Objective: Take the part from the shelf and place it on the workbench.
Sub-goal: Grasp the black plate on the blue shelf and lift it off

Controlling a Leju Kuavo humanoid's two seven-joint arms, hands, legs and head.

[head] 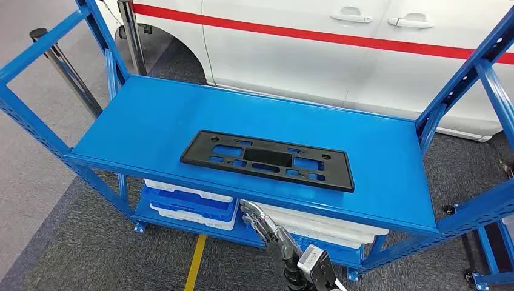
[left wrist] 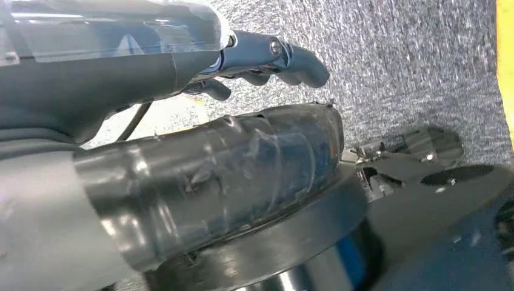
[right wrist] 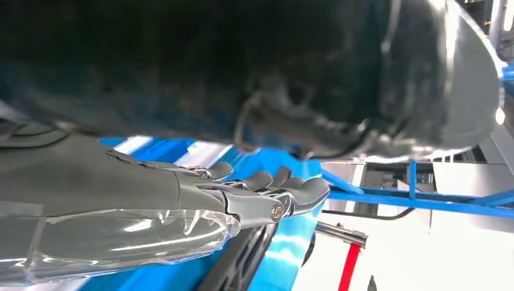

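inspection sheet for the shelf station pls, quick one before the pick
Surface: blue shelf, top deck bare around the part.
Job's things: black plate-holder part lies flat on the top deck, near the front edge, untouched.
Clutter: white and blue trays stacked on the lower deck.
Hands: right hand raised below the deck's front edge, fingers apart, empty; left hand hangs over grey carpet, holding nothing.
Cables: nothing seen on the deck.
Surroundings: white car with red stripe behind the shelf; yellow floor line.
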